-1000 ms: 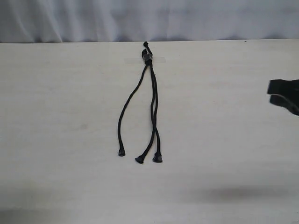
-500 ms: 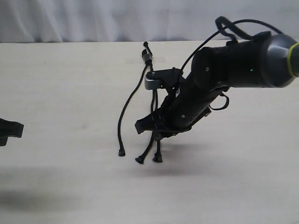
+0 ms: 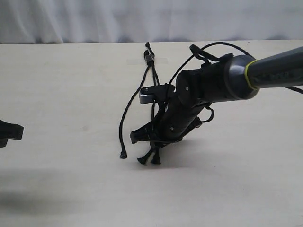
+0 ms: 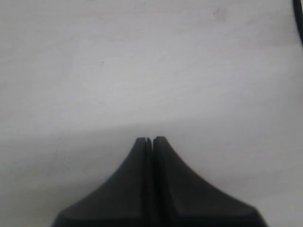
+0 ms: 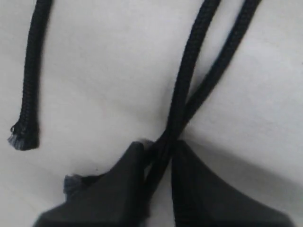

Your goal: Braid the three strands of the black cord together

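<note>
The black cord [image 3: 149, 57] lies on the table with its bound, knotted end at the far side and the three strands running toward the near edge. The left strand [image 3: 127, 109] lies free, its flared tip [image 5: 21, 138] bare on the table. The other two strands [image 5: 189, 90] cross right at my right gripper [image 5: 160, 146], which sits low over them near their tips [image 3: 142, 161]. Its jaws stand a narrow gap apart; one strand runs between them and the other slips under one finger [image 5: 118, 184]. My left gripper [image 4: 152, 140] is shut on nothing, far left [image 3: 9, 132].
The pale table [image 3: 61, 85] runs back to a white curtain [image 3: 94, 19]. The right arm [image 3: 213, 85], with its glossy cable loop [image 3: 208, 47], covers the middle of the two crossed strands. A dark cable edge [image 4: 300, 19] shows in the left wrist view.
The right arm swung in from the right edge over the cord and has settled lower and leftward over the two crossed strands. The right tip shifted slightly left. The left gripper appeared at the left edge.
</note>
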Controlling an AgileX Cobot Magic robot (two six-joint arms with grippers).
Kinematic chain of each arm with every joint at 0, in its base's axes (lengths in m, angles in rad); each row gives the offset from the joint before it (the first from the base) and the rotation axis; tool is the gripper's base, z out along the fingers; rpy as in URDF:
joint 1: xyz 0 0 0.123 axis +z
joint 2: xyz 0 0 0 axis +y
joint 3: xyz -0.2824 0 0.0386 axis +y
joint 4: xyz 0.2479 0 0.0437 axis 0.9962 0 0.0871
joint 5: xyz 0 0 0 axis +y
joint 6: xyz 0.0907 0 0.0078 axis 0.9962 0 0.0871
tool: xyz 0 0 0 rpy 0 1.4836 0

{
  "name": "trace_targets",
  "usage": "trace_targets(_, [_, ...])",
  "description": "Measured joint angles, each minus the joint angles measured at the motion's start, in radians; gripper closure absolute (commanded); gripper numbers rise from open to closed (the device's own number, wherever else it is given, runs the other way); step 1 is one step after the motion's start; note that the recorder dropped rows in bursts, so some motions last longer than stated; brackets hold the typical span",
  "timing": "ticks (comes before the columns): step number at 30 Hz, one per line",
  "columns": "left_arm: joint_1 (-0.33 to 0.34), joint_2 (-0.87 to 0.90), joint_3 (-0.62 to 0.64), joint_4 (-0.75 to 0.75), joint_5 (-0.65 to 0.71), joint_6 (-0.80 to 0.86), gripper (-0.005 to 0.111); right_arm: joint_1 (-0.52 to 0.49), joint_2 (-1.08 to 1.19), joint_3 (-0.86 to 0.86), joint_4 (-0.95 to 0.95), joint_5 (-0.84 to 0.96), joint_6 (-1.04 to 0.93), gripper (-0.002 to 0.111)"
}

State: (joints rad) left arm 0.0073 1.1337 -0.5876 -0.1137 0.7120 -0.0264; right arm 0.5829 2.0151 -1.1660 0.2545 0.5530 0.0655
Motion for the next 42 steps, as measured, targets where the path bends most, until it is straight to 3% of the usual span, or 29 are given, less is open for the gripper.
trace_targets(11, [0.0,0.0,0.0,0.0,-0.013,0.005,0.107,0.0,-0.069,-0.221,0.021,0.106,-0.076,0.104])
trace_targets(18, [0.0,0.0,0.0,0.0,-0.067,0.005,0.107,0.045,0.084,-0.29,0.37,-0.023,-0.286,0.103])
trace_targets(20, [0.0,0.0,0.0,0.0,-0.076,0.005,0.107,0.07,0.134,-0.313,0.424,-0.034,-0.323,0.096])
trace_targets(24, [0.0,0.026,0.0,0.0,-0.082,0.005,0.107,0.09,0.195,-0.35,0.45,-0.004,-0.342,0.064])
trace_targets(26, [0.0,0.049,0.0,0.0,-0.084,0.005,0.107,0.087,0.192,-0.354,0.45,0.027,-0.342,0.056])
trace_targets(29, [0.0,0.083,-0.003,0.0,-0.095,0.005,0.107,0.06,0.155,-0.36,0.42,0.12,-0.337,0.057])
trace_targets(35, [-0.002,0.097,-0.099,0.002,-0.104,0.005,0.107,0.004,0.097,-0.364,0.165,0.239,-0.182,0.058])
trace_targets(42, [-0.004,0.178,-0.237,0.006,-0.05,0.016,0.107,0.081,0.136,-0.364,-0.033,0.251,-0.017,0.059])
